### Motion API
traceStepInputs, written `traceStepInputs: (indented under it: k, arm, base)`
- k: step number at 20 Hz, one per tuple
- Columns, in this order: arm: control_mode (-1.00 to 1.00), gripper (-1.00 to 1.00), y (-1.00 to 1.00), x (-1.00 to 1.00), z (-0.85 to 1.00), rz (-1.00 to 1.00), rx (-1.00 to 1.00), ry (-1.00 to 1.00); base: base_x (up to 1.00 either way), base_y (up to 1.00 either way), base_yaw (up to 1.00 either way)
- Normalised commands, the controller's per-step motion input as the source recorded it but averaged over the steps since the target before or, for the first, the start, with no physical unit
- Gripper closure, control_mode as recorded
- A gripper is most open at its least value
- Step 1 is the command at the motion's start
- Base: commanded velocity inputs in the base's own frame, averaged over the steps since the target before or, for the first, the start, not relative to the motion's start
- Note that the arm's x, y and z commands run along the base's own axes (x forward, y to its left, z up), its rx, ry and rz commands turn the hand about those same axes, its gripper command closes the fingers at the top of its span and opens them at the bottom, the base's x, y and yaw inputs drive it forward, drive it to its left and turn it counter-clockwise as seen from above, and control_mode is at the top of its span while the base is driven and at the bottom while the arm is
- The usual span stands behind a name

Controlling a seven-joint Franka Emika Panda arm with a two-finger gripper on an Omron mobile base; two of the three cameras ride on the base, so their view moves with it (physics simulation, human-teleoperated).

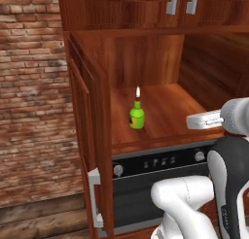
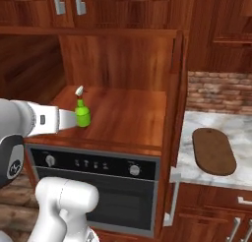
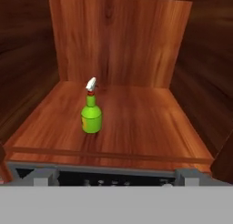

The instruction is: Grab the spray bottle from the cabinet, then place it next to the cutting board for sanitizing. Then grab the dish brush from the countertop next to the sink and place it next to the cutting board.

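Just short of the cabinet (image 2: 174, 88) mouth, over the oven (image 1: 160, 184), the gripper (image 3: 111, 184) hangs with jaws wide apart and nothing between them. Straight ahead and slightly left on the shelf (image 3: 136, 123) stands the bottle (image 3: 91, 116), upright, long axis vertical, nozzle on top, well clear of the walls. Off to the right, on the bench (image 2: 206, 125), lies the board (image 2: 213, 151), nothing beside it yet.

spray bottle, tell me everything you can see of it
The spray bottle is small, with a round lime-green body, a yellowish label patch, a narrow neck of the same green and a white trigger nozzle. It looks like glossy plastic. It stands upright and alone on the wooden shelf inside the open cabinet, left of the shelf's middle. Only the shelf touches it.
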Motion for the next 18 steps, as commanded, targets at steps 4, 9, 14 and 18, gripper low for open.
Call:
traceStepInputs:
  k: [4, 9, 14, 18]
  arm:
    - [1.00, -1.00, 0.00, 0.00, 0.00, 0.00, 0.00, 0.00]
    - [1.00, -1.00, 0.00, 0.00, 0.00, 0.00, 0.00, 0.00]
    - [1.00, -1.00, 0.00, 0.00, 0.00, 0.00, 0.00, 0.00]
    - [1.00, -1.00, 0.00, 0.00, 0.00, 0.00, 0.00, 0.00]
  base:
    - [0.67, 0.48, -0.01]
    - [0.66, 0.03, 0.00]
    - [0.52, -0.04, 0.01]
    - [0.54, 0.00, 0.05]
